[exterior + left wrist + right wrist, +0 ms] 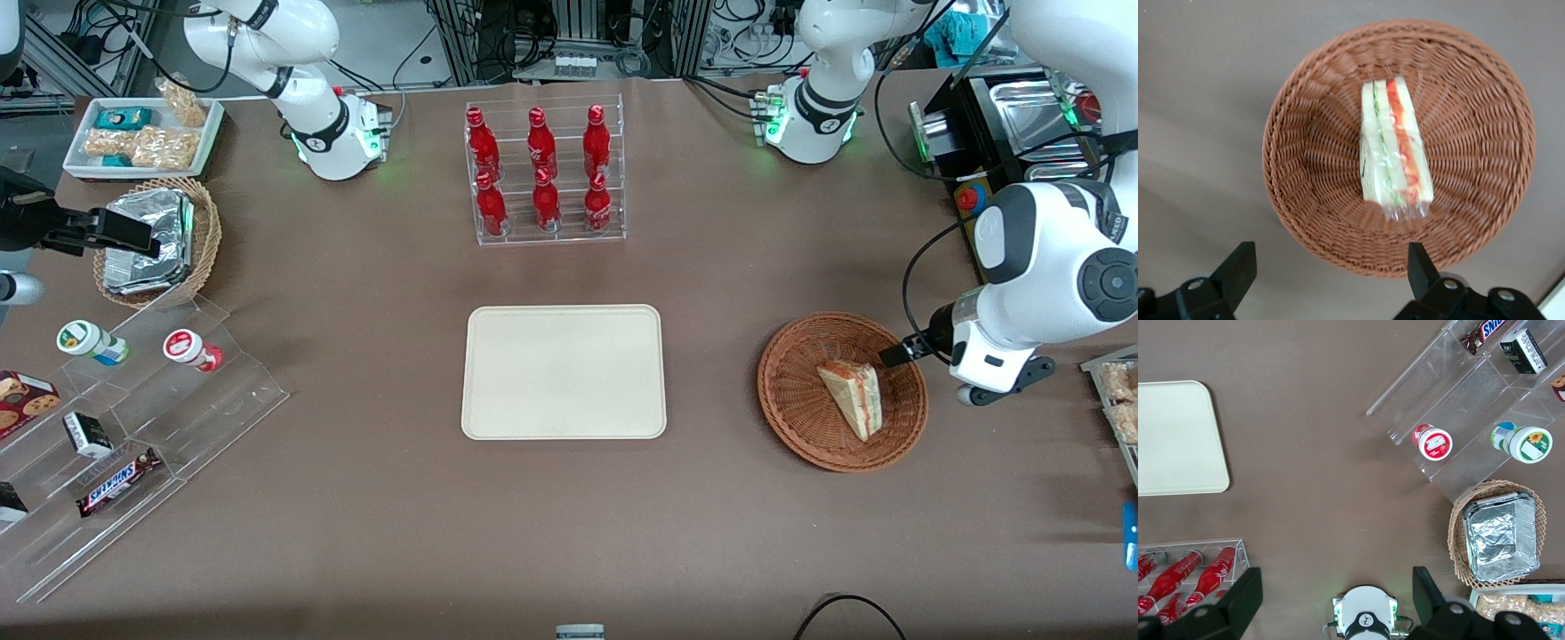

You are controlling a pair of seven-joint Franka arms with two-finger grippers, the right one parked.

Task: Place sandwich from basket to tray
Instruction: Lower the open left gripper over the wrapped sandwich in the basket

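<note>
The sandwich (852,396) lies in the basket (800,404), resting on the woven floor with its long edge running from the middle of the basket toward the rim nearest the front camera. It is wrapped in clear film. In the left wrist view the sandwich (1395,150) shows its cut face: pale bread, a green layer and a red-orange layer side by side. The basket (1311,133) is round, shallow and reddish-brown.

The gripper (893,356) hangs above the basket's rim on the side toward the working arm's end of the table. It is above the sandwich and not touching it. In the left wrist view the gripper (1328,270) has its two fingers (1238,267) spread wide apart, and nothing is held between them. The gap between the fingers is wider than the sandwich.

The tray (498,418) lies flat on the brown table (356,533), near the middle, well apart from the basket in the direction of the parked arm's end. Nothing lies on it. In the right wrist view a corner of the tray (1178,440) is visible.

A clear rack of red bottles (544,178) stands farther from the front camera than the tray.
</note>
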